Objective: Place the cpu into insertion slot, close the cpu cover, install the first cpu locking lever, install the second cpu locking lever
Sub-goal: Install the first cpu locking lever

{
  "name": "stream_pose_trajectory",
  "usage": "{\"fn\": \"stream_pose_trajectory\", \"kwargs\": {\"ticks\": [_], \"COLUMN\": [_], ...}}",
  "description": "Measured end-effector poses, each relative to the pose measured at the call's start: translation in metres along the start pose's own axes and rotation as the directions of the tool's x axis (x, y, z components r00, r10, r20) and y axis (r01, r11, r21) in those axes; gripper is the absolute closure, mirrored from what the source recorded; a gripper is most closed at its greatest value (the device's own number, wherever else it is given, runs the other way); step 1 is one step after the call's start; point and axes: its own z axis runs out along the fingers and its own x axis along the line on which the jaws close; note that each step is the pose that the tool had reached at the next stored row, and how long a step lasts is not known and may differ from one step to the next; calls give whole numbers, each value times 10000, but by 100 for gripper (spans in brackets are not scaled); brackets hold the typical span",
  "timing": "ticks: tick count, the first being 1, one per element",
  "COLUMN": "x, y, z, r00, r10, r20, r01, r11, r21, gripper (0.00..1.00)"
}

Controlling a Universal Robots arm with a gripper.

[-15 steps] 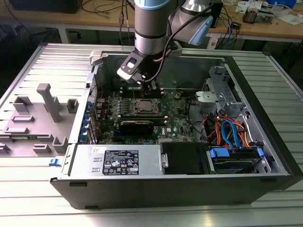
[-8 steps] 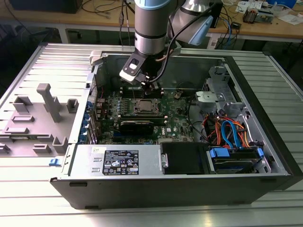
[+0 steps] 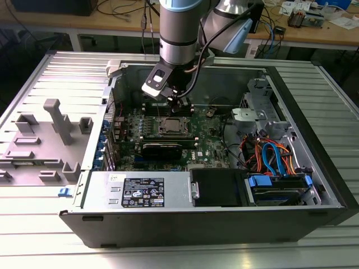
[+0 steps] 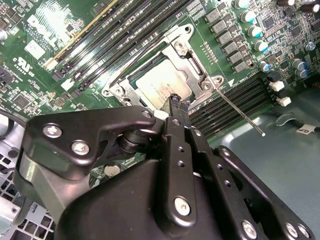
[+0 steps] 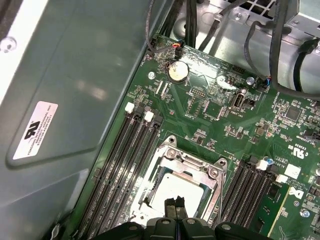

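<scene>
The cpu [image 4: 157,85] lies flat in the insertion slot [image 4: 184,31] on the green board, its dull silver top showing through the window of the cpu cover [image 4: 194,66], which lies down over it. One thin locking lever [image 4: 240,112] juts out across the memory slots; a second thin rod [image 4: 145,52] runs along the socket's other side. My gripper [image 4: 178,102] hovers shut just over the cover's edge, holding nothing. In the first wrist view the fingertips [image 5: 170,202] stand together above the cpu [image 5: 177,186]. The exterior view has the gripper [image 3: 180,104] above the socket [image 3: 171,125].
Long black memory slots [image 5: 117,160] flank the socket. The case's grey wall [image 5: 75,75] stands close by. On the exterior view's right are a drive cage with orange and blue cables [image 3: 269,157]; a power supply [image 3: 140,190] lies in front; a grey fixture plate [image 3: 45,140] lies left.
</scene>
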Motion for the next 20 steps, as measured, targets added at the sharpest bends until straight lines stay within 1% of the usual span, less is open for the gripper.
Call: {"fn": "stream_pose_trajectory", "kwargs": {"ticks": [3, 4, 5, 16, 20], "x": [0, 0, 0, 0, 0], "y": [0, 0, 0, 0, 0], "z": [0, -10, -13, -12, -12], "r00": [10000, 9994, 9944, 9944, 9927], "r10": [-4, -350, -1054, -1059, -1202], "r20": [1, -5, -10, -11, -13], "r01": [4, 350, 1054, 1059, 1202], "r11": [10000, 9994, 9944, 9944, 9927], "r21": [0, 9, 34, 33, 37], "gripper": [89, 89, 89, 89, 89]}}
